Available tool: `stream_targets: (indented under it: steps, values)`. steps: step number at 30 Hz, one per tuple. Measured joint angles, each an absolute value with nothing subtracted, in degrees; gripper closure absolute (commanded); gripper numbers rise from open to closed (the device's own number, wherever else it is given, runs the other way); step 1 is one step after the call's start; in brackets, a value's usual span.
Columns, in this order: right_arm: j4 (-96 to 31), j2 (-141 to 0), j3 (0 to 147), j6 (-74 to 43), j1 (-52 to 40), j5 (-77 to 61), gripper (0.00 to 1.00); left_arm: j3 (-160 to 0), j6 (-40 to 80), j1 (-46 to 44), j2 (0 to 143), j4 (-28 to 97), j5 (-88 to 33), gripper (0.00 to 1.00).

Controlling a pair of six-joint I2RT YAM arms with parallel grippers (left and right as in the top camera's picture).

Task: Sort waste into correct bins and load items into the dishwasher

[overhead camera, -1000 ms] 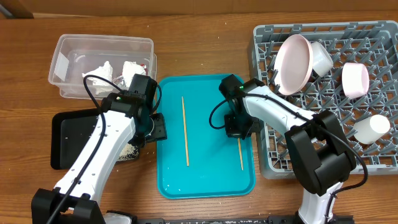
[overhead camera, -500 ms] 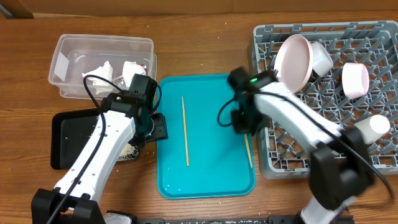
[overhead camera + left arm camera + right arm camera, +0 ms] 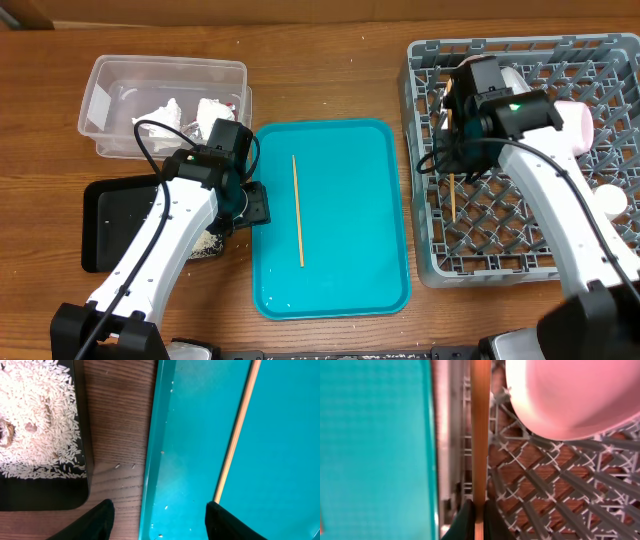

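At far left, the clear tub [image 3: 165, 100] holds crumpled white tissues [image 3: 160, 112]. Just in front of it lies the black tray [image 3: 45, 492], with loose white rice [image 3: 40, 415] spread over it and a small brown scrap [image 3: 6, 435] among the grains. A few stray grains lie on the wooden table [image 3: 117, 420] between the black tray and the teal tray [image 3: 190, 435].

The left gripper [image 3: 160, 522] hovers over the teal tray's left rim with its fingers spread wide apart, holding nothing. 1 chopstick [image 3: 297, 210] lies lengthwise on the teal tray, a little left of its middle.

Further right, the right gripper [image 3: 479, 522] pinches the 2nd chopstick [image 3: 480, 425] tightly between its fingertips. It holds the chopstick above the left side of the grey rack [image 3: 520, 250], just inside the rim. A pale pink bowl [image 3: 570, 395] sits in the rack beside it, and a white cup [image 3: 607, 200] lies near the rack's right edge.
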State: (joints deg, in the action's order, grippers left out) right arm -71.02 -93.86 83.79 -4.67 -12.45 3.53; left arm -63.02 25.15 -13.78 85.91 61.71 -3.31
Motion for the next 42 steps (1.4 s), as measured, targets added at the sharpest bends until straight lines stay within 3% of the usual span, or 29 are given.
stream_targets:
  steps: [2, 7, 17, 23, 33, 42]
  values:
    - [-69.73, -95.44, 81.82, -4.16, -12.40, 3.60, 0.96, -63.02, 25.15, -13.78, 85.91, 61.67, -3.31, 0.39]
    - [-69.01, -99.37, 79.50, -3.66, -12.43, 3.38, 0.81, -63.02, 25.17, -13.78, 85.91, 61.95, -3.22, 0.41]
    - [-71.42, -99.24, 84.31, -5.54, -12.67, -0.25, 0.67, -63.02, 25.54, -6.26, 82.11, 67.53, 0.60, 0.25]
    - [-66.46, -96.97, 88.18, -7.92, -19.84, -10.85, 0.59, -63.02, 26.85, 3.86, 78.85, 69.91, 1.78, 0.00]
    - [-56.82, -106.04, 88.20, -17.28, -39.72, -11.55, 0.47, -63.02, 28.42, 12.56, 78.78, 70.11, -1.08, 0.00]
    - [-51.99, -117.23, 88.20, -27.57, -48.80, -2.59, 0.46, -63.02, 28.42, 12.80, 78.78, 70.08, -1.76, 0.00]
